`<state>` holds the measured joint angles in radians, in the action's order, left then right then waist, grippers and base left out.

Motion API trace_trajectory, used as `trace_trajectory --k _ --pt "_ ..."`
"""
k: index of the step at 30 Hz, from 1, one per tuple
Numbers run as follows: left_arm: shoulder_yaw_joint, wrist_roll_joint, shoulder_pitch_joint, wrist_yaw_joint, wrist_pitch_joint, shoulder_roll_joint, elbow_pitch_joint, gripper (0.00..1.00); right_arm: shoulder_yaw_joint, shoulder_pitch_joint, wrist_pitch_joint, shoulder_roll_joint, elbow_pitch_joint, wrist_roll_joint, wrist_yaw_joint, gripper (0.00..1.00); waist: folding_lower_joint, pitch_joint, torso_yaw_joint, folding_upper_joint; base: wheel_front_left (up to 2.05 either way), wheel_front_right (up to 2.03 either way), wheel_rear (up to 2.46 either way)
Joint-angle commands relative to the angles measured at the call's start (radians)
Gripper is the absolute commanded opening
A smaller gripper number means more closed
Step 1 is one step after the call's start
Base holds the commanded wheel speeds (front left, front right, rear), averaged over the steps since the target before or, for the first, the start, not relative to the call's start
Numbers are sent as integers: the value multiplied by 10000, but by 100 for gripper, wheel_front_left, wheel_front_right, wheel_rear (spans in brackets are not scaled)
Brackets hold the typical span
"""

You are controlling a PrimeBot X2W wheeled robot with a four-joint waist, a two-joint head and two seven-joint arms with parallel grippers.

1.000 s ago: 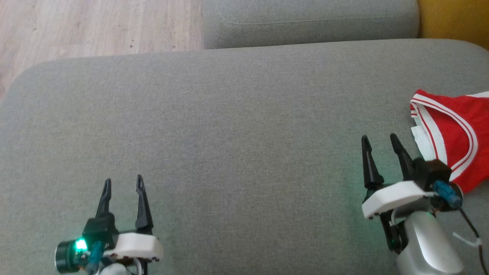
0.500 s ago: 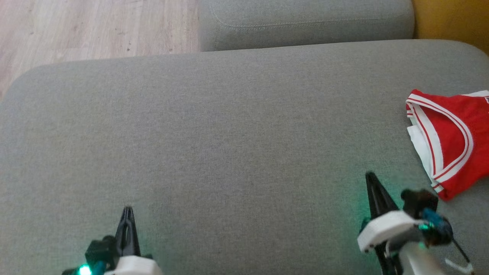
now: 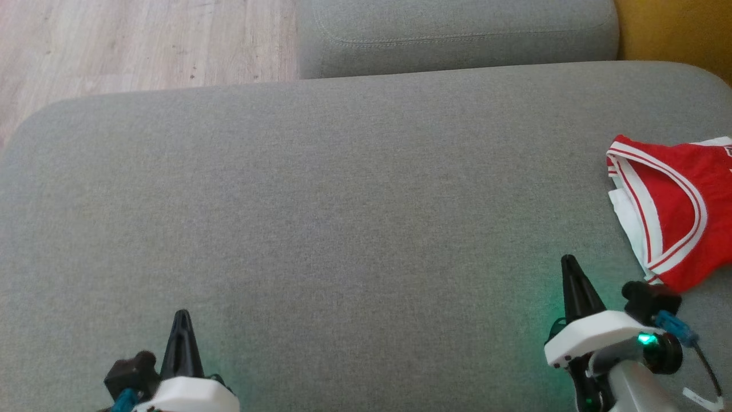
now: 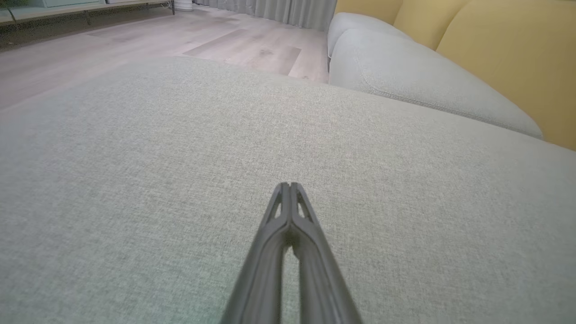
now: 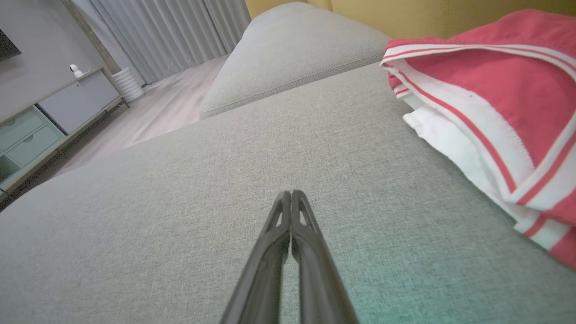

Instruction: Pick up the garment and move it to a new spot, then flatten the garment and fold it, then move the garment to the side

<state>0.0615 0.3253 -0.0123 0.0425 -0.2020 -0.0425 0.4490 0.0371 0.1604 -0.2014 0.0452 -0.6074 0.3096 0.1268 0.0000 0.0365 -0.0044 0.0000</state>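
The right claw is sitting pinched fully shut, gripping nothing, its tips pointing forward over the grey sofa cushion. The left claw is likewise pressed closed and empty, well away on the other side. The red garment is lying folded at the cushion's right edge, ahead and to the right of the right claw and apart from it. Its white-trimmed side is running away from the robot. The right arm is sitting much nearer, so any reach is looking like its job.

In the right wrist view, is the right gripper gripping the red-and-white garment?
No: the right gripper is shut on nothing over the grey cushion, and the red-and-white garment lies apart to one side.
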Motion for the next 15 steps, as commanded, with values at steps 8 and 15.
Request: trace_trajectory --k 8,15 --pt "-289 1080 -413 -160 247 -24 -462 0 -136 357 234 27 620 1117 7 0 0 -24 3 0 0 0 0" --pt "-389 1898 -449 -269 447 -28 -573 0 -231 294 436 29 830 1942 10 0 0 -46 6 0 0 0 0"
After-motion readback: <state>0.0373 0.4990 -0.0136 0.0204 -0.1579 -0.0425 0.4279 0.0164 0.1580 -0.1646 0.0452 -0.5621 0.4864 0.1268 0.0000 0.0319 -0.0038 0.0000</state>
